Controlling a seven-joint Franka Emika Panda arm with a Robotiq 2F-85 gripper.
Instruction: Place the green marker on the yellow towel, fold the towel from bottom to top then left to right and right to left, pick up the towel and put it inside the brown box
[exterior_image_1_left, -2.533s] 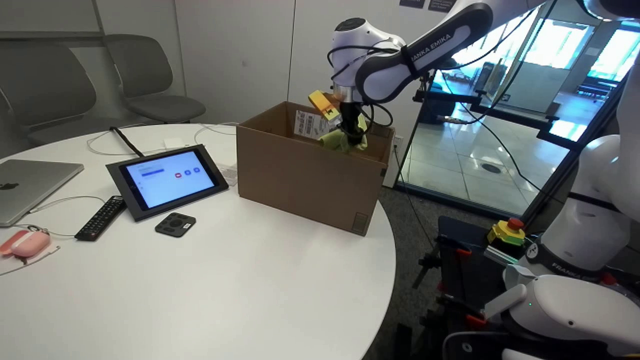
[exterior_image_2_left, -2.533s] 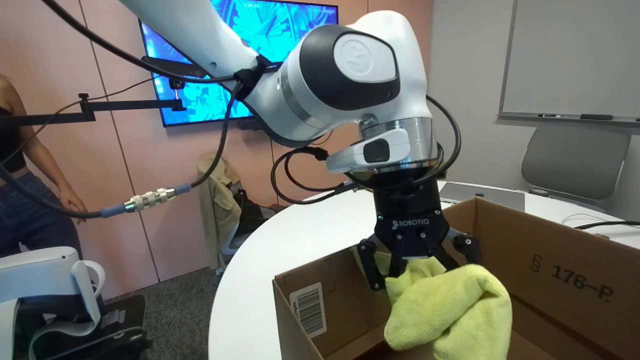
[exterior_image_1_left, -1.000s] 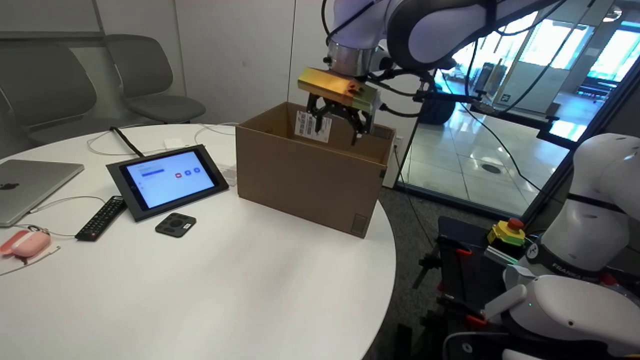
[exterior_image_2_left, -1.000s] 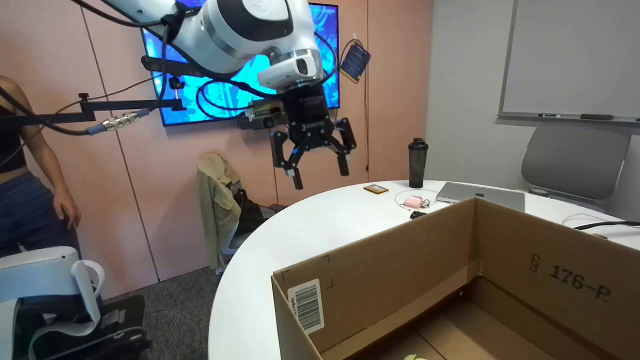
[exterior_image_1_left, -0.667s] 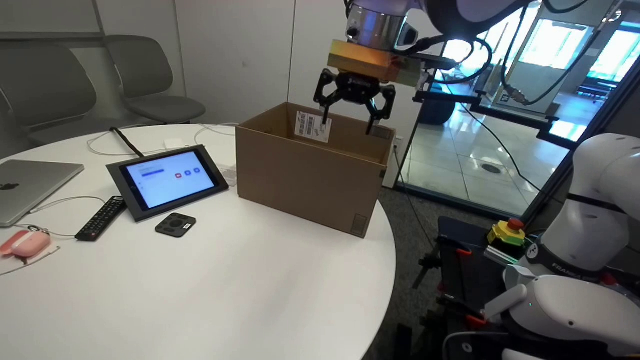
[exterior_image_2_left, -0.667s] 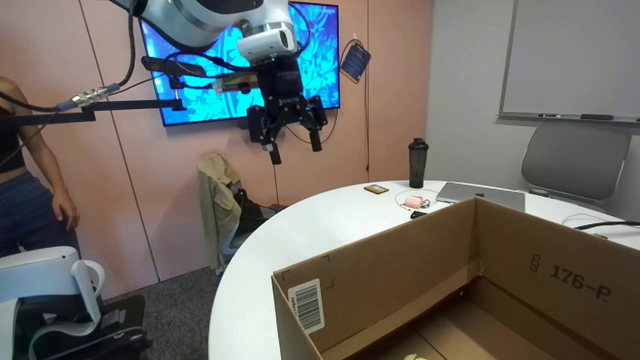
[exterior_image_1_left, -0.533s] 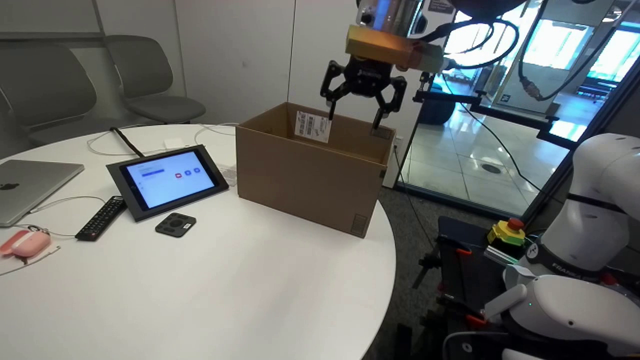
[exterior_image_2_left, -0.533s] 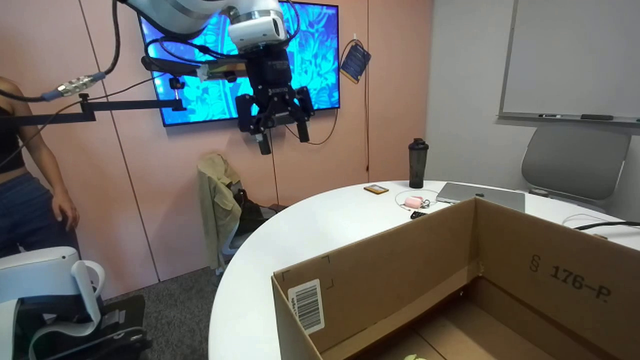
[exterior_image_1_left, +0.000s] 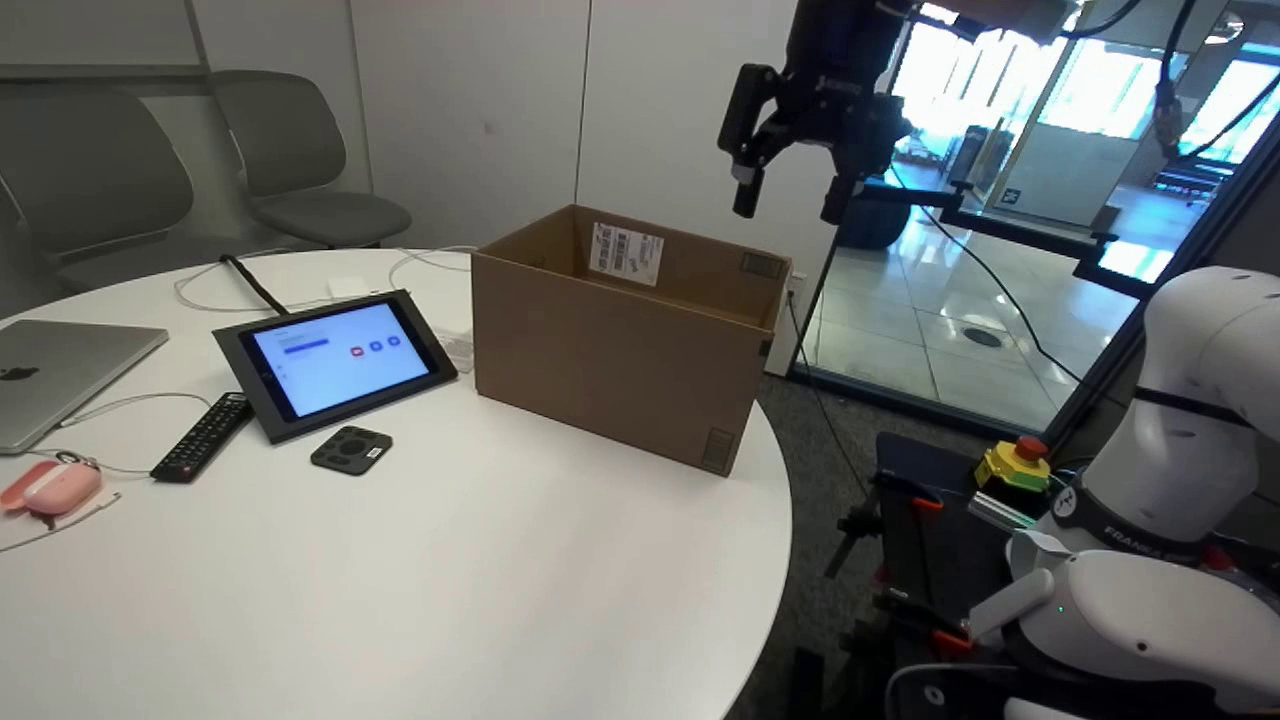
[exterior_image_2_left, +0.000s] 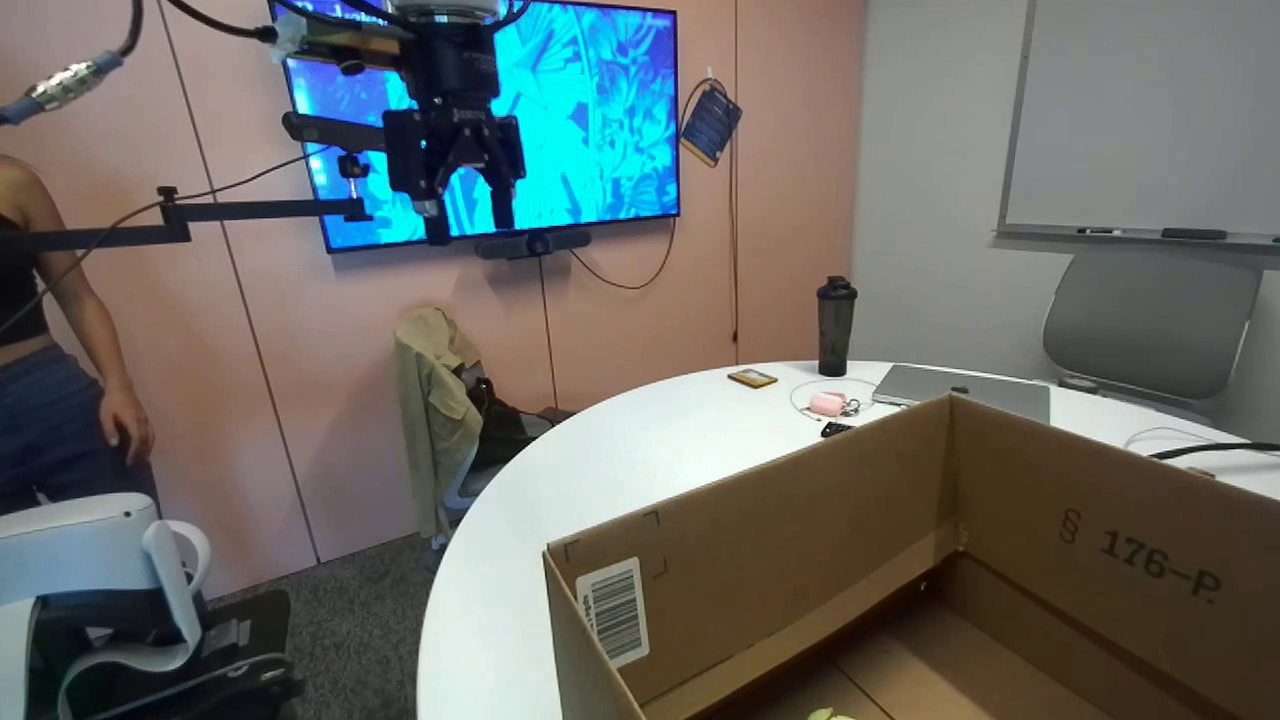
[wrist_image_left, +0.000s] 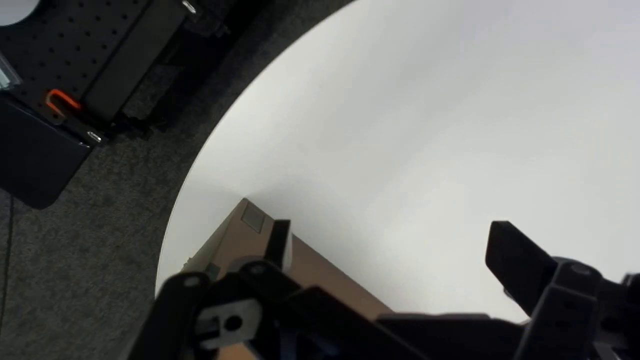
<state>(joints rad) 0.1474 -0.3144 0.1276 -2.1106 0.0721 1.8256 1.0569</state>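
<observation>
In sight: a small bit of 1 yellow towel (exterior_image_2_left: 828, 714), inside 1 brown cardboard box (exterior_image_1_left: 615, 365). Higher, 1 Robotiq gripper (exterior_image_1_left: 792, 200) with 2 fingers (exterior_image_1_left: 748, 192) spread wide. Near the box on 1 round table (exterior_image_1_left: 500, 600), 1 tablet (exterior_image_1_left: 340, 360); farther off, 1 laptop (exterior_image_1_left: 75, 370).

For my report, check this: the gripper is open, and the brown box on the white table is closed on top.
No: the brown box on the white table is open on top, as both exterior views show. The gripper is indeed open.
</observation>
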